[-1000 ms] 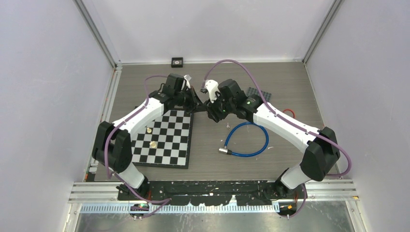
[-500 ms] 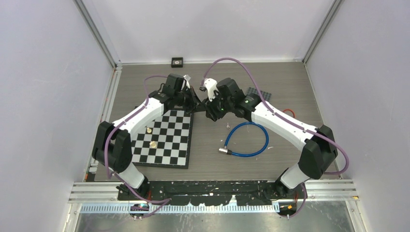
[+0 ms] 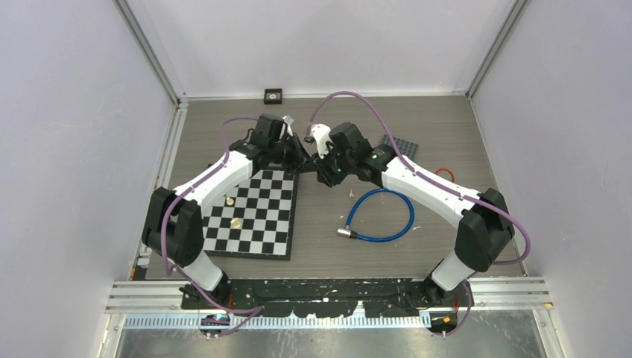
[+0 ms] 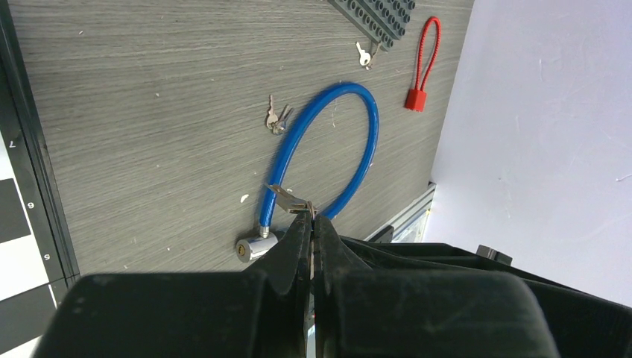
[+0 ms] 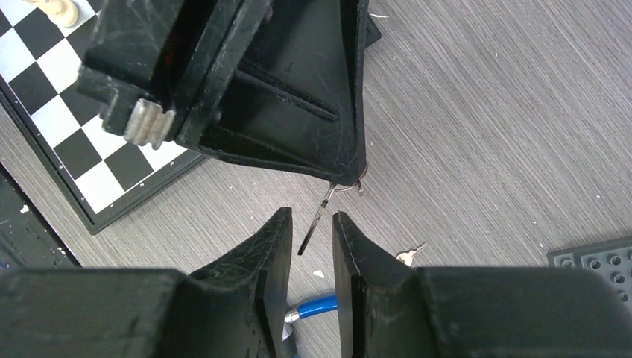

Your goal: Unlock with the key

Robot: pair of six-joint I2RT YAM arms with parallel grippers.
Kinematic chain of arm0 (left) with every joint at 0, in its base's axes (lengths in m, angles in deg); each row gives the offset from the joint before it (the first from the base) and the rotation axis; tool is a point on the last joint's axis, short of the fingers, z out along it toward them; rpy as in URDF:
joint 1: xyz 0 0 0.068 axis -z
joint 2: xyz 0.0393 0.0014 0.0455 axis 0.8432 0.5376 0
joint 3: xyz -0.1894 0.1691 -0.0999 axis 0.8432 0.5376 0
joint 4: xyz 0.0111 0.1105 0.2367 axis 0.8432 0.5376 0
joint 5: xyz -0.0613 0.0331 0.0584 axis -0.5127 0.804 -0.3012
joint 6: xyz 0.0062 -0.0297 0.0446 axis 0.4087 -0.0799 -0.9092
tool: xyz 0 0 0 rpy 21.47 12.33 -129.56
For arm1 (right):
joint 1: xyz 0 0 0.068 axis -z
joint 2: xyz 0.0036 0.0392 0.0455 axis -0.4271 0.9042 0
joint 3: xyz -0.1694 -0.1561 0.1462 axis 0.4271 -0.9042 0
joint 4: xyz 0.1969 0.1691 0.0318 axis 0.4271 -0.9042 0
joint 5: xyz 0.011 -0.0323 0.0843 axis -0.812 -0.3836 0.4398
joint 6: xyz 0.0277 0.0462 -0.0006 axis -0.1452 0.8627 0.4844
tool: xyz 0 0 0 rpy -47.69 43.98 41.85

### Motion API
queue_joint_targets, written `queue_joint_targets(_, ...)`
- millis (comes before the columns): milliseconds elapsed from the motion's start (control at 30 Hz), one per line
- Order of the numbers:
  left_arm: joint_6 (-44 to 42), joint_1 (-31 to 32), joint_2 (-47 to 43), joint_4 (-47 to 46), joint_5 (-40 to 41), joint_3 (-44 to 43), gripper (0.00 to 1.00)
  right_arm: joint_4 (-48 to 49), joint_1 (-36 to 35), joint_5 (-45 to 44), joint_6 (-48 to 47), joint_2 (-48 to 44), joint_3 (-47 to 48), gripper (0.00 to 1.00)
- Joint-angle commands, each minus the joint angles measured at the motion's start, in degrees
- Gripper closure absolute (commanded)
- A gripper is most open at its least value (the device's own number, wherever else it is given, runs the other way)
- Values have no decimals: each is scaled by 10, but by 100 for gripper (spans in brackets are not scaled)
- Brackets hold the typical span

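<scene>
A matte grey wood-grain table (image 3: 447, 127) sits between pale lilac walls, with a glossy chessboard (image 3: 253, 216) at lower left of the top view and a smooth blue cable lock (image 3: 380, 239), capped by a silver cylinder, curled just right of centre. The top view hides the thin flat metal key (image 5: 317, 220) behind the two meeting claws. The right wrist view shows it mid-frame, hanging from the tightly pinched tips of the left gripper (image 5: 350, 175). Its blade slants down into the narrow gap of the right gripper (image 5: 311, 216), whose scuffed black fingers stand slightly apart; contact cannot be told.
</scene>
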Motion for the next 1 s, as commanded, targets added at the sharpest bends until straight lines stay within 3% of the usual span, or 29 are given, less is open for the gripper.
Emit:
queue_joint_targets(0, 4, 0, -16, -15, -3, -3, 100, 25, -5, -5, 4, 6, 20, 69)
queue_joint_targets(367, 6, -3, -20, -18, -2, 4, 100, 28, -5, -25, 1, 14, 18, 77)
queue_joint_targets(600, -4, -5, -24, -45, -15, 12, 100, 29, -5, -43, -12, 1, 13, 95)
queue_joint_targets(800, -86, -8, -36, -72, -58, -8, 82, 30, -2, -25, -50, -44, -13, 100)
queue_joint_targets(900, -148, -12, -54, -97, -89, -10, 70, 29, 7, 10, -63, -75, -35, 99)
queue_joint_targets(967, -204, -14, -70, -109, -110, -5, 57, 22, 19, 44, -71, -97, -46, 99)
